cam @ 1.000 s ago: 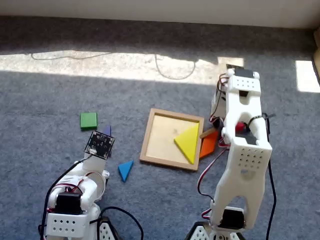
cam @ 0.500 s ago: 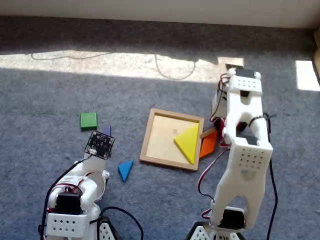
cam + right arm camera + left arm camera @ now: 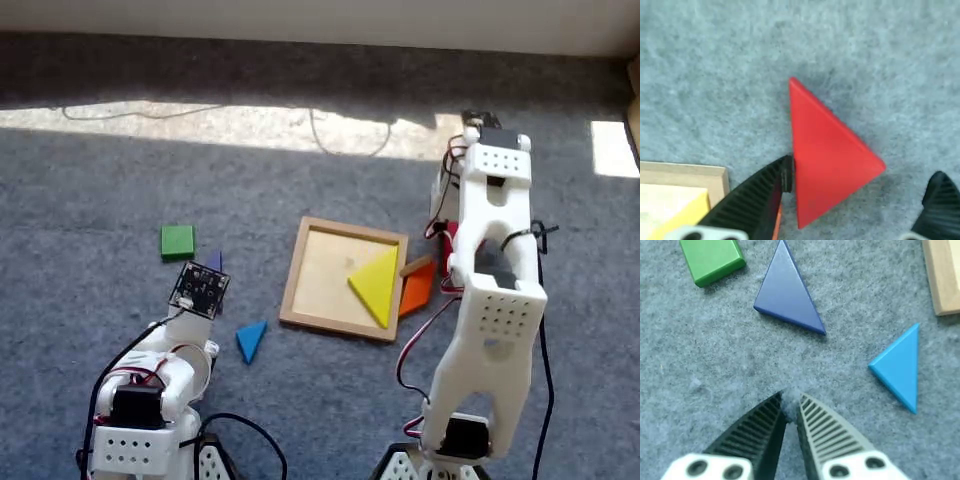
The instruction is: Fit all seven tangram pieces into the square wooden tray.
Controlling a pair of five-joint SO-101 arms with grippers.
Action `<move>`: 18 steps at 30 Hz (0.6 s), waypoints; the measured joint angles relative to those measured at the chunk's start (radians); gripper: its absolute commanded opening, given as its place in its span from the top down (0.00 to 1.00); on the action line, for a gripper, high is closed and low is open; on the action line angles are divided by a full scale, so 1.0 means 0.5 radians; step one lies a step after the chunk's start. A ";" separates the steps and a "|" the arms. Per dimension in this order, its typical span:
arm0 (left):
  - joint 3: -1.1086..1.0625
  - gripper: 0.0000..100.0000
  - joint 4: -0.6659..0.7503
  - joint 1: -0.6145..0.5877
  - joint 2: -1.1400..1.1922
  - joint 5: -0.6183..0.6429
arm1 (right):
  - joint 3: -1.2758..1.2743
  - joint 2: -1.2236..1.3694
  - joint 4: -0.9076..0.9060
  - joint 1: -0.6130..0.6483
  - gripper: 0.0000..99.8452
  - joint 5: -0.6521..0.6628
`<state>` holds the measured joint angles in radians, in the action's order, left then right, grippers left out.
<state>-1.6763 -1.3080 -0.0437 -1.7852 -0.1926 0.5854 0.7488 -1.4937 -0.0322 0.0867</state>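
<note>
As the right arm is extended up-frame, the right fingers are spread astride the red triangle, a grasp seemingly prepared; the left fingers are closed, empty.

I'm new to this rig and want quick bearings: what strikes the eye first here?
The yellow triangle lies alone in the wooden tray, at its right side. Right of the tray, the right tool stands open astride a red triangle on the carpet. Left of the tray lie a green square, a dark blue triangle and a light blue triangle.
</note>
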 measured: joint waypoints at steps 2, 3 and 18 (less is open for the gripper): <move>0.000 0.99 0.000 0.000 0.000 0.000 | 0.000 0.000 0.000 0.031 0.61 0.000; 0.000 0.99 0.000 0.000 0.000 0.000 | 0.003 0.018 0.000 0.043 0.61 0.000; 0.000 0.99 0.000 0.000 0.000 0.000 | 0.153 0.264 -0.071 0.064 0.68 0.126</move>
<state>-1.6763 -1.3080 -0.0437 -1.7852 -0.1926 0.6621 0.8807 -1.5290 0.0000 0.1496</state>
